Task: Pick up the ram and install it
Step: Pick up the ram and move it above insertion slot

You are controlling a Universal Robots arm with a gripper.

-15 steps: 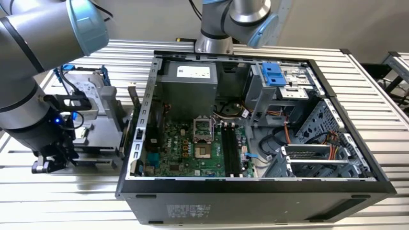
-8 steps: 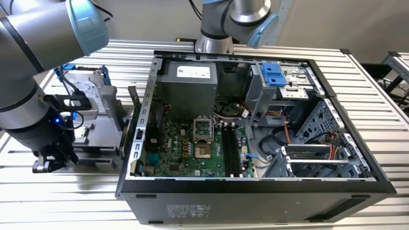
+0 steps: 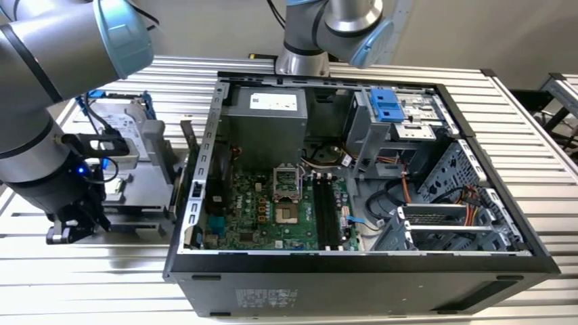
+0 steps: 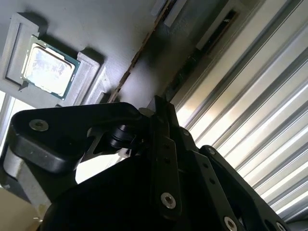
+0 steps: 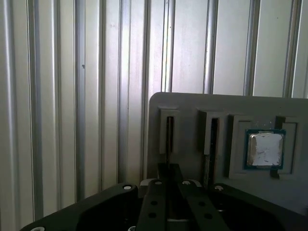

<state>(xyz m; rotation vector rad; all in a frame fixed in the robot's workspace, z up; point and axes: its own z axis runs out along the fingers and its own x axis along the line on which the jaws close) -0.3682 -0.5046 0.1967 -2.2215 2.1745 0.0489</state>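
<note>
The ram (image 5: 169, 136) stands on edge in a slot of the grey parts holder (image 5: 187, 103), and a second thin stick (image 5: 213, 139) sits in the slot beside it. In the second wrist view the ram (image 4: 139, 50) appears as a thin brown-edged strip. In the exterior view the ram (image 3: 187, 133) sits low in the holder's front slot, at my gripper's fingertips. My gripper (image 3: 69, 231) hangs low over the table, at the exterior view's left of the holder. Its fingers (image 5: 168, 172) are closed on the ram, at the ram's slot. The black memory slots (image 3: 327, 211) lie on the motherboard (image 3: 257, 213).
The open computer case (image 3: 361, 261) lies on the ribbed metal table (image 3: 108, 254). A silver processor chip (image 5: 263, 149) rests in the holder's square pocket. A hard drive in a blue frame (image 3: 122, 125) stands behind the holder. A second robot arm (image 3: 329, 30) rises at the back.
</note>
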